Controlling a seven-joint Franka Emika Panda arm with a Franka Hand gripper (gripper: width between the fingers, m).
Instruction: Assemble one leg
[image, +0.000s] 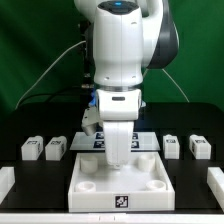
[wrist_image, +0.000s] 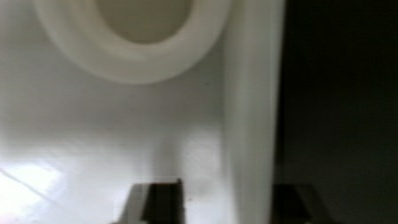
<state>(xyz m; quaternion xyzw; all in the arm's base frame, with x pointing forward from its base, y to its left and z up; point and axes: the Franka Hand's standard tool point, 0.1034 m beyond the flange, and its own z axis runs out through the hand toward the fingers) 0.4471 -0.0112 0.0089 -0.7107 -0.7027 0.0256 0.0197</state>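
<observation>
The large white square panel (image: 150, 200) lies at the front middle of the table. My gripper (image: 117, 160) is down at its far edge. In the wrist view the panel's raised rim (wrist_image: 249, 110) runs between my two dark fingertips (wrist_image: 162, 205), and my gripper (wrist_image: 230, 205) is closing on that rim. A round socket hole (wrist_image: 143, 25) in the panel shows beyond it. Four small white legs with tags lie on the table: two at the exterior view's left (image: 30, 149) (image: 56, 148) and two at its right (image: 171, 146) (image: 199, 148). None is held.
The marker board (image: 150, 139) lies behind the panel, partly hidden by the arm. White fixture blocks stand at the front corners of the table (image: 6, 180) (image: 216, 181). A green wall stands behind.
</observation>
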